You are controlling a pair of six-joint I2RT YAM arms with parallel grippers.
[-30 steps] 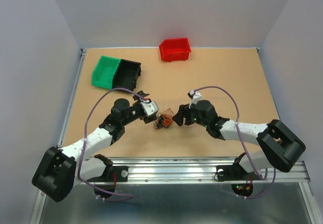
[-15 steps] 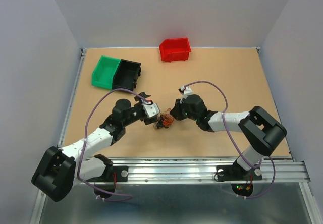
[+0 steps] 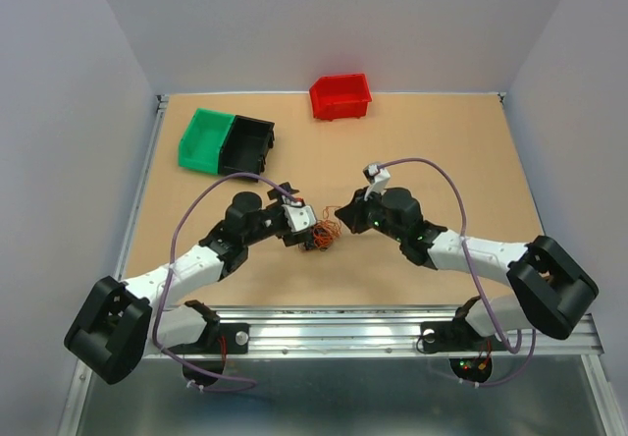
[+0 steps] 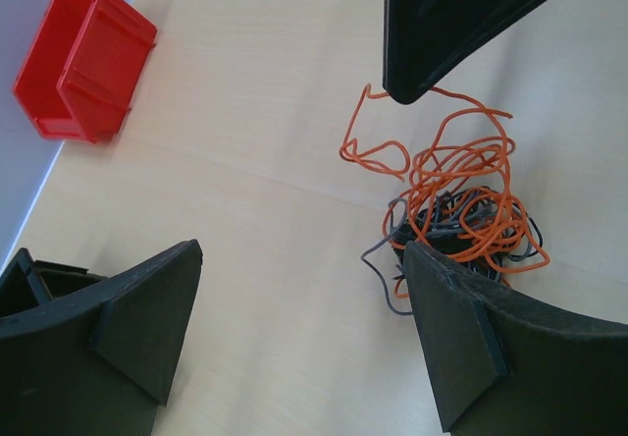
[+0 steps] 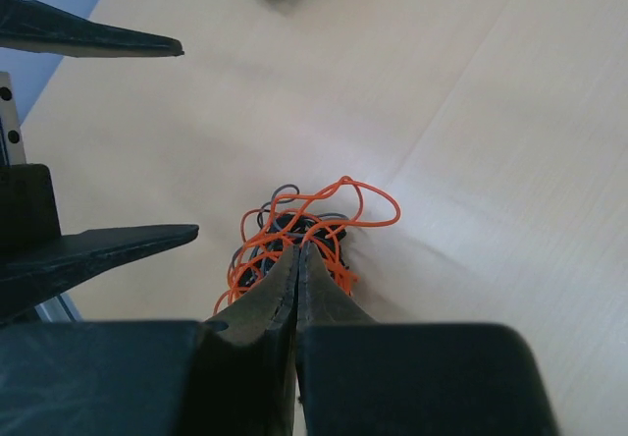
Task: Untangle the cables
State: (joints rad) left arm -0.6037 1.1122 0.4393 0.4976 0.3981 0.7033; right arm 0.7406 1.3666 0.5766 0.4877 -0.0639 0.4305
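Observation:
The cables form a small knot of orange, black and grey wire on the table between my two arms; the same cables show in the left wrist view. My right gripper is shut, its tips pressed together at the near edge of the cables, with an orange strand running up to its tip. My left gripper stands wide open close to the knot. Its right finger is held above the table in front of the knot and covers part of it. From above, the left gripper and right gripper flank the knot.
A red bin stands at the back centre, also seen as the red bin. A green bin and a black bin sit side by side at the back left. A metal rail runs along the near edge.
My right gripper has gone from open to shut at the knot and now lifts an orange strand. My left gripper has edged right, closer to the knot, still open.

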